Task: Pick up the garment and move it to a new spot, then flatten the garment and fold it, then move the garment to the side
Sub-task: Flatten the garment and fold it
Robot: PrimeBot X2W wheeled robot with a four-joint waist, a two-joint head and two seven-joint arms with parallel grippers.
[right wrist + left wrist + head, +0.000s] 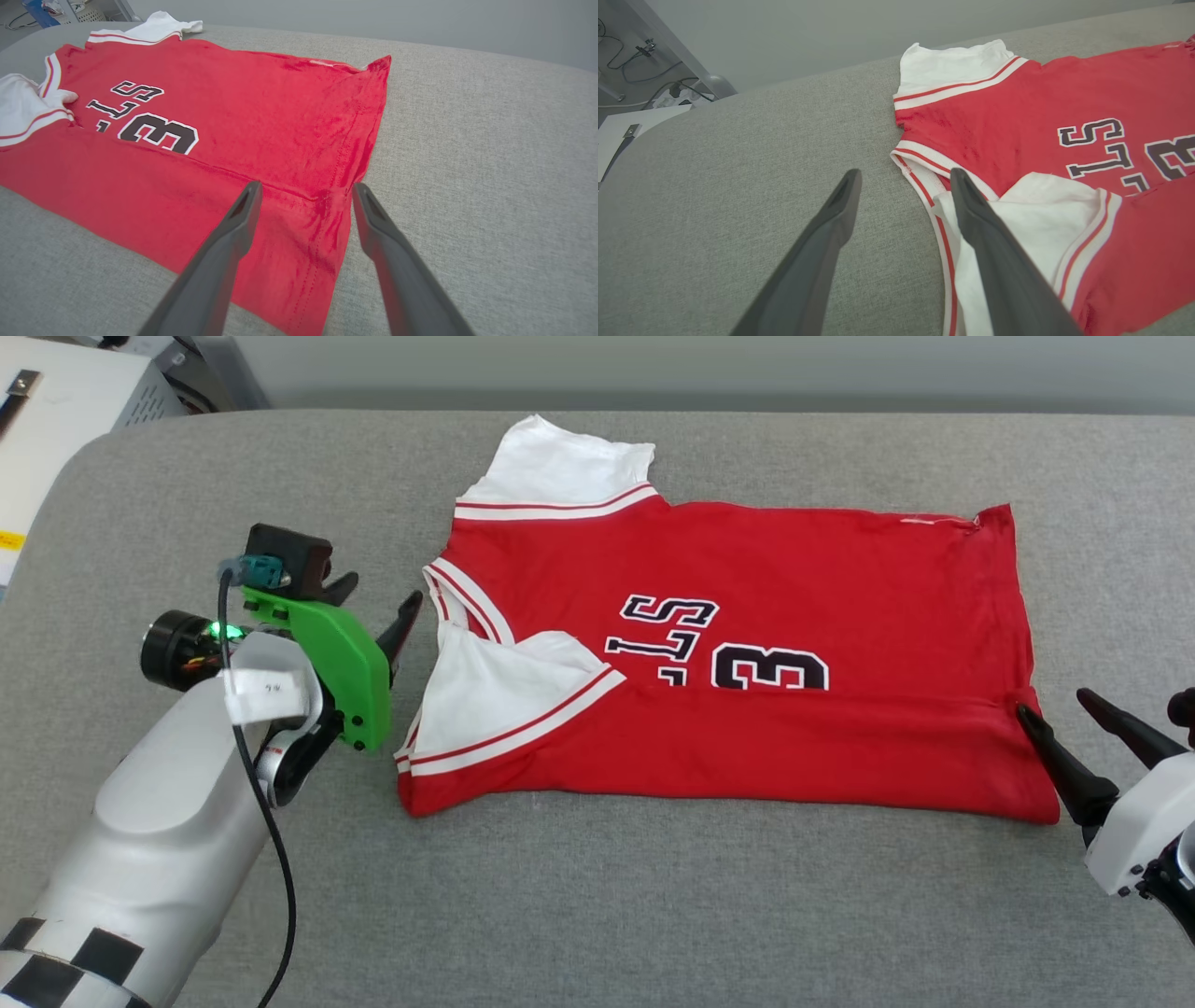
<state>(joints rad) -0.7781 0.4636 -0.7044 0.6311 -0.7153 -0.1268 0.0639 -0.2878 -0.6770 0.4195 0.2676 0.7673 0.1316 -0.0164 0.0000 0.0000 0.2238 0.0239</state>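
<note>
The left pincer (381, 597), open and empty, sits just beside the collar of the folded shirt (794, 560); the right pincer (1053, 702), also open, straddles its hem on the grey worktop (653, 915).

On garment (794, 560): red body; white sleeves (560, 467) at 9 and 11 o'clock, red-white striped trim (551, 509); black letters (667, 611) and 3 (770, 669), white-outlined. Surface (653, 915) beneath: grey weave. My left gripper (383, 591): green bracket (345, 658), dark fingers (400, 627). My right gripper (1053, 702): white housing (1134, 845), dark fingers (1060, 761). My left forearm (159, 840): silver, black-white checks.
</note>
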